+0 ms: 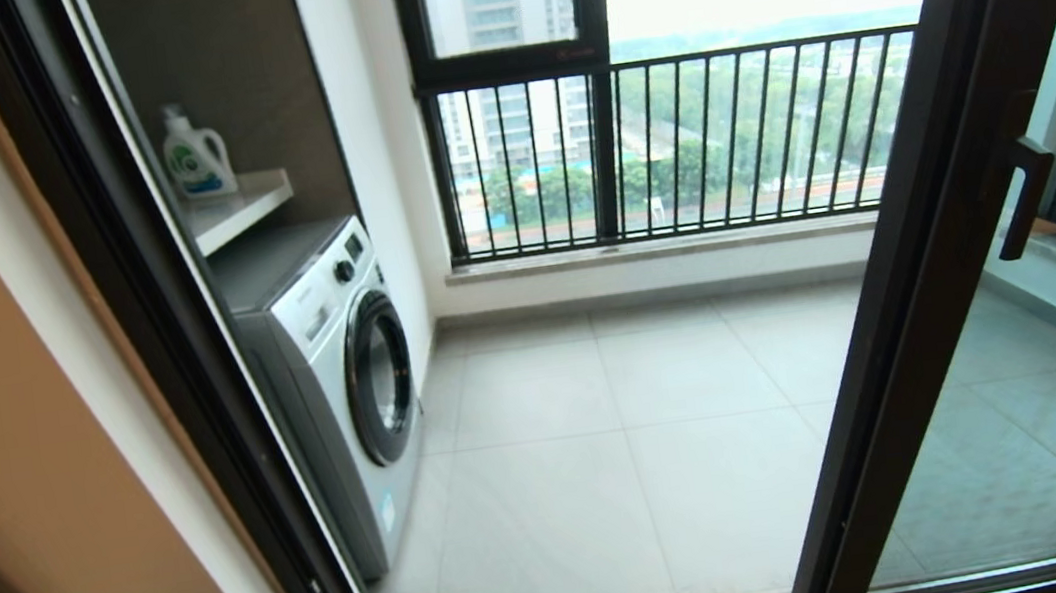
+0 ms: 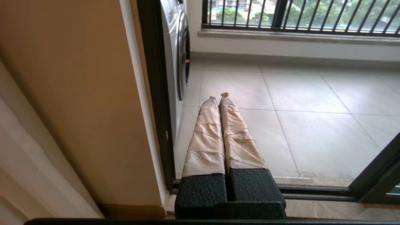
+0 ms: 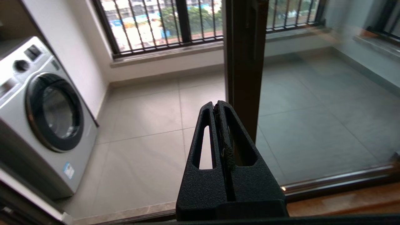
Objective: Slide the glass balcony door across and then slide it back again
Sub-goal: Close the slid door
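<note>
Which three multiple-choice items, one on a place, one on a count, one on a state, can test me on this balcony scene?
1. The washing machine stands at the balcony's: A left side, B right side, C by the railing.
2. Bottles on the shelf above it: A none, B one, C three.
3. The glass balcony door is: A fully across the doorway, B slid to the right, C removed.

Answers: 1 A, the head view shows it left. 2 B, a single detergent bottle. 3 B, its frame and handle stand at right, leaving the opening clear.
</note>
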Motion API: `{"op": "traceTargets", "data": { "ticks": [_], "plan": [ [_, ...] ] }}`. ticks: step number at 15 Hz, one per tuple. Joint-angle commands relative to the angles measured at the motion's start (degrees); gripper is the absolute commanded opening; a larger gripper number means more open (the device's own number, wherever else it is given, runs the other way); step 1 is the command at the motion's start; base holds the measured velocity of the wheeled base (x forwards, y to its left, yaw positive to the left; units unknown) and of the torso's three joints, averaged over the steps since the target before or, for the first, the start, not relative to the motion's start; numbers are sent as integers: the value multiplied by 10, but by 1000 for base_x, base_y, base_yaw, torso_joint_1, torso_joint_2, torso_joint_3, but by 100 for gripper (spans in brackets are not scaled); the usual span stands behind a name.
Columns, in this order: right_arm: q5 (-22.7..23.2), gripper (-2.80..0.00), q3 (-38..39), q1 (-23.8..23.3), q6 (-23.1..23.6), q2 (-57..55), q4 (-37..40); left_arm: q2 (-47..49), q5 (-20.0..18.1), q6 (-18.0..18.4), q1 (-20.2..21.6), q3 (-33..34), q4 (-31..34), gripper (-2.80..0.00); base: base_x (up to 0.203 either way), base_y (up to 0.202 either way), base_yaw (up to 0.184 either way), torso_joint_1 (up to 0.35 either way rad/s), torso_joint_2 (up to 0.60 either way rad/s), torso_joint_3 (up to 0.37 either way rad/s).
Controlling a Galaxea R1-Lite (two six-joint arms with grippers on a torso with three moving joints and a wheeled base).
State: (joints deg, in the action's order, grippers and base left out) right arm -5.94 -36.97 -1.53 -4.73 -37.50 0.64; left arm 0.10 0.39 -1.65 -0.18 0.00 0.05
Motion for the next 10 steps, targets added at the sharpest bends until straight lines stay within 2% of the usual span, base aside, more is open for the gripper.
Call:
{"op": "traceTargets", "data": {
  "ticks": [1,5,7,10],
  "plan": [
    [-14,-280,-85,-45,-1,-178,0,0,0,0,0,0,0,-280,0,0,0,0,0,0],
    [-24,-280,-235,-178,2,-340,4,0,0,0,0,0,0,-280,0,0,0,0,0,0],
    [-23,-280,-245,-227,26,-358,14,0,0,0,0,0,0,-280,0,0,0,0,0,0],
    [21,-280,-248,-301,46,-374,24,0,0,0,0,0,0,-280,0,0,0,0,0,0]
  ]
}}
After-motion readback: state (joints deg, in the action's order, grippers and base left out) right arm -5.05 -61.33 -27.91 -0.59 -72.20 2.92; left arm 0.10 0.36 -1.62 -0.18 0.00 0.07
